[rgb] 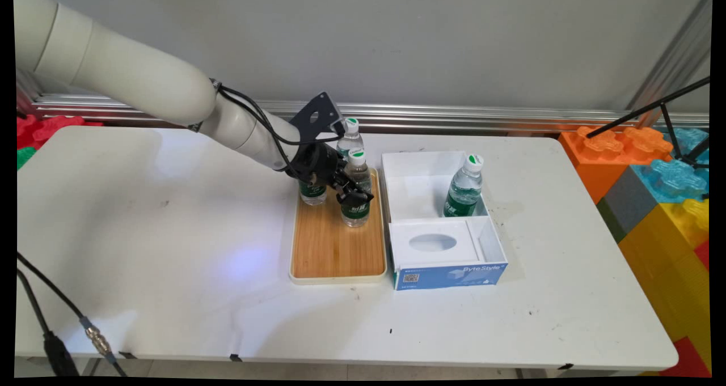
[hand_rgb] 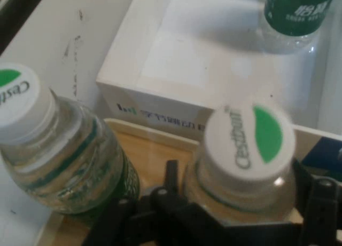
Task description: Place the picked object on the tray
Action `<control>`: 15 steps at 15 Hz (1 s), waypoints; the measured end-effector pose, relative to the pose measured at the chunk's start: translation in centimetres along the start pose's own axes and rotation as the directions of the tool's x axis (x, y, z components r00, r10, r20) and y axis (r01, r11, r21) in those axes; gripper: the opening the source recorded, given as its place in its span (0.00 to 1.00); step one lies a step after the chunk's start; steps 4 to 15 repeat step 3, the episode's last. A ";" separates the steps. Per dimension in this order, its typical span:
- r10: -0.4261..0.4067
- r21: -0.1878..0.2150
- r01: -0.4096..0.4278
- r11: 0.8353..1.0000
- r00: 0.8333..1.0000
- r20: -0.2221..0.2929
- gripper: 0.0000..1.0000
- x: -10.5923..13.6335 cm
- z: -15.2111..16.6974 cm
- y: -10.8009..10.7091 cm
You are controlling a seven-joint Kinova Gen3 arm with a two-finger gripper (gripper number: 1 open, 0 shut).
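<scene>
Your gripper [rgb: 353, 192] is pinched around the front bottle [rgb: 357, 196] on the wooden tray [rgb: 334, 250], with a second bottle [rgb: 350, 139] just behind at about 11 o'clock (a third [rgb: 464, 186] already stands in the white box [rgb: 397, 173] toward 3 o'clock).

We see a smooth white arm [rgb: 130, 74] built of rounded tube sections with faint seams between them. Black cables [rgb: 255, 119] loop along its wrist, where a flat black bracket [rgb: 317, 117] with holes sits above the black gripper [rgb: 349, 190].
</scene>
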 end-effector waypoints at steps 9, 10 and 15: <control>0.023 0.008 -0.023 1.000 1.000 -0.007 1.00 -0.3 0.1 -0.1; 0.023 0.008 -0.023 1.000 1.000 -0.007 1.00 -0.3 0.1 -0.1; 0.023 0.008 -0.023 1.000 1.000 -0.007 1.00 -0.3 0.1 -0.1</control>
